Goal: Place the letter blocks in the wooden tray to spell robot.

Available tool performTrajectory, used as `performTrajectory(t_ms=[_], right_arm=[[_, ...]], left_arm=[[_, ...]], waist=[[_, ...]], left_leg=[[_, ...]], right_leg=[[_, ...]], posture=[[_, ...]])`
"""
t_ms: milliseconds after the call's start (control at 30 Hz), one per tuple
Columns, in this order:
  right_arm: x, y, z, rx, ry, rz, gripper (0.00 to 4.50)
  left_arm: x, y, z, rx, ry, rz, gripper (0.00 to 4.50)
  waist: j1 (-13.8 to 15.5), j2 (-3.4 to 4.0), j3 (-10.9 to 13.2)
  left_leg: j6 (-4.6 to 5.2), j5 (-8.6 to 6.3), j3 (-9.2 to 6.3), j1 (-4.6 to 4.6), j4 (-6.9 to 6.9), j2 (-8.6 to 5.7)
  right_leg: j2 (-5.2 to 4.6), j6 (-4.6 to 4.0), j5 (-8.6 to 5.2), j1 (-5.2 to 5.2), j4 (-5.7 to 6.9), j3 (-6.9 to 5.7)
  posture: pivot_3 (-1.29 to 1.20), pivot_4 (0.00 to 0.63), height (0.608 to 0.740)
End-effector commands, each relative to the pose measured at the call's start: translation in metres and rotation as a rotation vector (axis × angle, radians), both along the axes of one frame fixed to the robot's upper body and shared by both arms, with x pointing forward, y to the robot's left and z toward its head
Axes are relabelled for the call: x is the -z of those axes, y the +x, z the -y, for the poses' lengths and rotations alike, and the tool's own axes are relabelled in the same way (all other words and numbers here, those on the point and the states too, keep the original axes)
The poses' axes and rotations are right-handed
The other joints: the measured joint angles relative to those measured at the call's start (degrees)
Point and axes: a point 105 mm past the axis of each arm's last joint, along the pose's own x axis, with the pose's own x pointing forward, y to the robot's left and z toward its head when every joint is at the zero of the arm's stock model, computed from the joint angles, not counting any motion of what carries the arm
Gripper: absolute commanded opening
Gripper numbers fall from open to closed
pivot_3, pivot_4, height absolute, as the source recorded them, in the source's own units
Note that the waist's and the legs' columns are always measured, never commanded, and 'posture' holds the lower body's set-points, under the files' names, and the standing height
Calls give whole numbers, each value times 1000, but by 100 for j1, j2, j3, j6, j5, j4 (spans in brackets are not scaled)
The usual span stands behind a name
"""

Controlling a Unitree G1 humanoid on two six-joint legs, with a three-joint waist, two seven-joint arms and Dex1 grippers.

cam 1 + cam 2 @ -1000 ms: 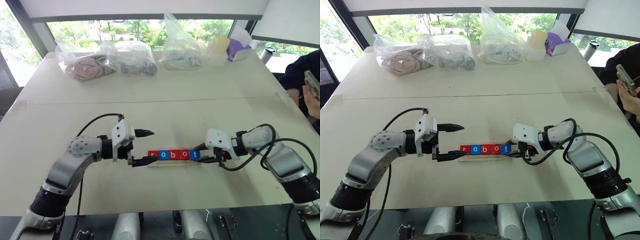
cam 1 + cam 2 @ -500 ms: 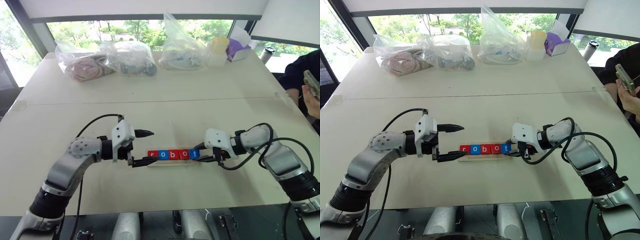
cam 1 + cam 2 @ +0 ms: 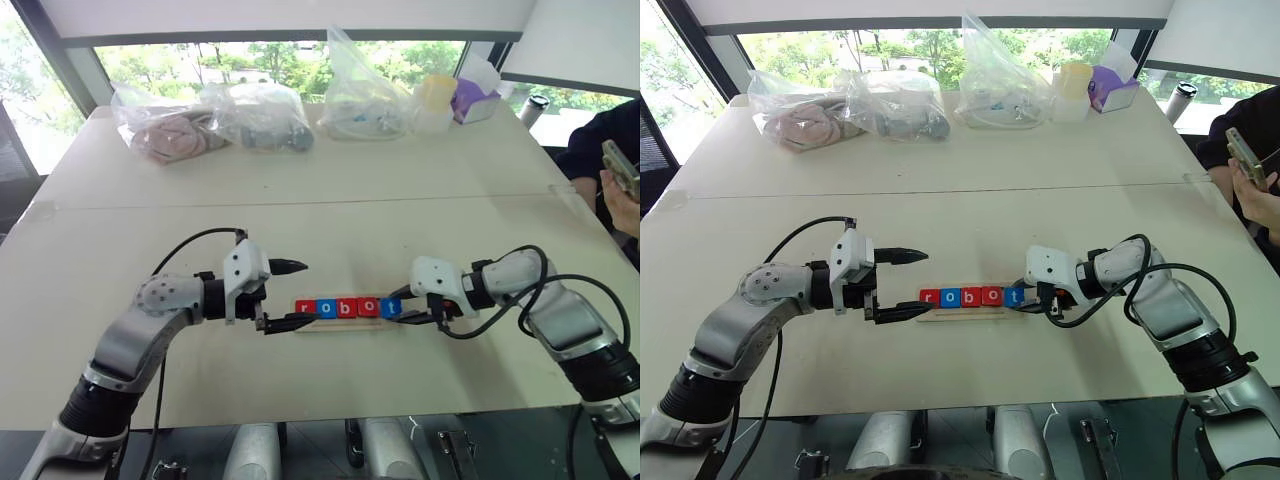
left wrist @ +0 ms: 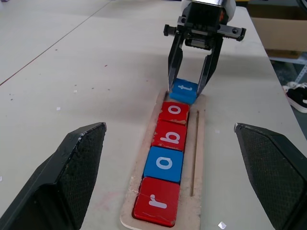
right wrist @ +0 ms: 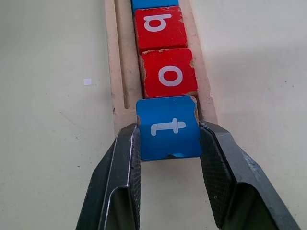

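Here right gripper [image 5: 169, 143] clamps square blue t block [image 5: 168, 126] in light-wood tray [image 4: 199, 139]; left gripper [image 4: 170, 177] spread wide

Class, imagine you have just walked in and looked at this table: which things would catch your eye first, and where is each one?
First, the row of red and blue letter blocks spelling "robot" in the wooden tray at the table's middle. Next, the right tool, shut on the blue t block at the tray's end, while the left tool stands open at the r end. Further off, clear plastic bags line the table's far edge by the window.
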Motion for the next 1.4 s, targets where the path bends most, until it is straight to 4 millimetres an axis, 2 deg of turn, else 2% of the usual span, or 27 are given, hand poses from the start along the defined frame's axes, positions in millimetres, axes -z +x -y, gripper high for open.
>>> performTrajectory(t_ms=[33,733,1033,1400], right_arm=[[-11,5,-4,-16,5,50,1139],[-10,5,-13,-42,9,37,1139],[-10,7,-2,-16,-12,35,1139],[-9,7,-8,-26,-2,30,1139]], left_arm=[[-11,-3,1,18,-12,42,4500],[-11,-4,0,-4,-17,41,4500],[-10,-3,1,0,-20,41,4500],[-10,-3,1,0,-18,41,4500]], waist=[[-1,0,0],[0,0,0],[0,0,0],[0,0,0]], left_leg=[[0,0,0,0,1,0],[0,0,0,-1,6,0],[0,0,0,-1,6,0],[0,0,0,-1,7,0]], right_leg=[[0,0,0,0,0,0],[0,0,0,0,3,0],[0,0,0,1,2,1],[0,0,0,0,3,0]], posture=[[0,150,740],[0,150,740],[0,150,740],[0,150,740]])
